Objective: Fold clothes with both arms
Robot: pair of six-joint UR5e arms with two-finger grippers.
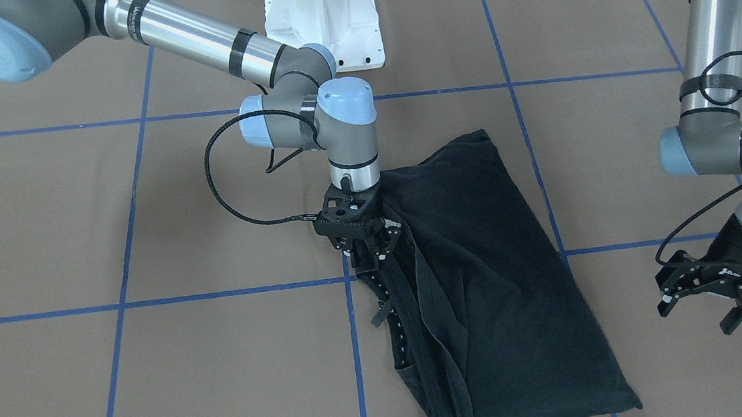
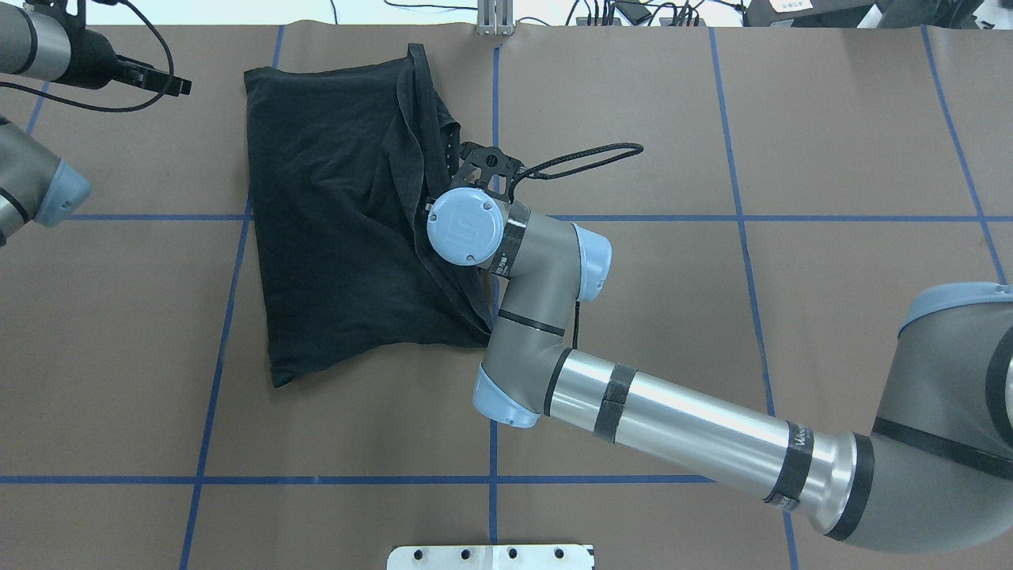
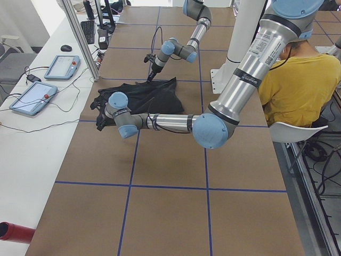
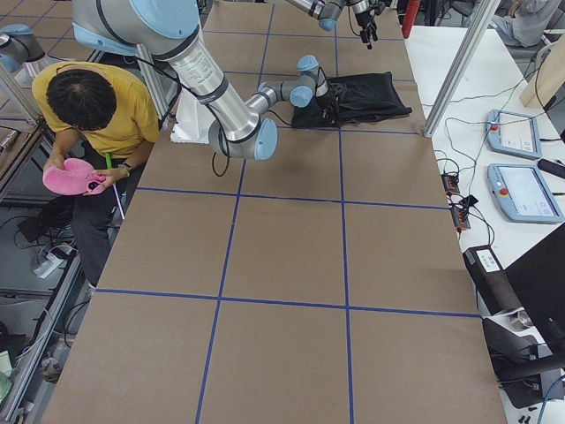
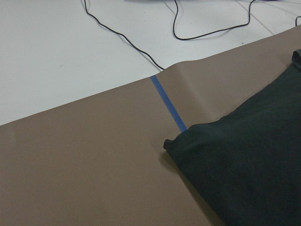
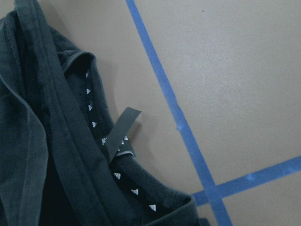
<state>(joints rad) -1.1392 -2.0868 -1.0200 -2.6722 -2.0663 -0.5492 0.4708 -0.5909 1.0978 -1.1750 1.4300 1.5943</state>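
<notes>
The black T-shirt [image 1: 491, 278] lies folded on the brown table, graphic hidden; it also shows in the overhead view [image 2: 340, 222]. My right gripper [image 1: 368, 254] stands low over the shirt's collar edge, its jaws apart as far as I can see. The right wrist view shows the collar [image 6: 101, 162] with small white marks and a dark tag [image 6: 120, 134] sticking out from its edge. My left gripper [image 1: 706, 313] is open and empty, raised beside the shirt; it also shows in the overhead view [image 2: 162, 81]. The left wrist view shows a shirt corner [image 5: 244, 174].
The white base plate [image 1: 322, 21] is at the robot's side. Blue tape lines [image 1: 356, 344] cross the table. The shirt lies near the far table edge [image 5: 117, 89], with cables beyond. A person in yellow [image 3: 298, 80] sits beside the table. Tablets [image 3: 34, 96] lie on the side bench.
</notes>
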